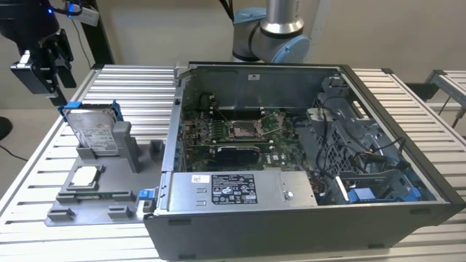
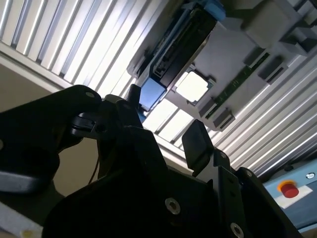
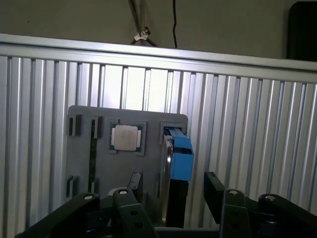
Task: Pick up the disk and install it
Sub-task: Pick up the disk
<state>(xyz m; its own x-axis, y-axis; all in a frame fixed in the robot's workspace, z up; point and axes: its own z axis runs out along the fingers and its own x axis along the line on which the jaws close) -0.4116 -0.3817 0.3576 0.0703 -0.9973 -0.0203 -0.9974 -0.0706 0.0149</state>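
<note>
Exterior view showed the disk [image 1: 93,128] standing on end in a slot of the grey fixture [image 1: 109,203], its long axis close to upright, its labelled face toward the camera and its blue bracket framing the top and sides. It sat on the ribbed table [image 1: 131,82], to the exterior view's left of the open computer case [image 1: 291,218], not yet lifted or installed. A small square chip [image 1: 85,176] lay flat in the fixture just in front of it.

The gripper [image 1: 54,98] hung above the disk and a little toward the exterior view's left, apart from it. In the first wrist view the disk [image 3: 181,158] appeared edge-on, its thin blue-capped edge falling in line with the gap between the fingers [image 3: 214,184]. The gripper [image 3: 173,186] was spread wide and held nothing; the second wrist view gave the same reading of the gripper [image 2: 166,116], with the disk [image 2: 178,47] beyond the tips. The fingers probably stood to either side of the disk's flat faces, though the angles left the exact alignment uncertain.
</note>
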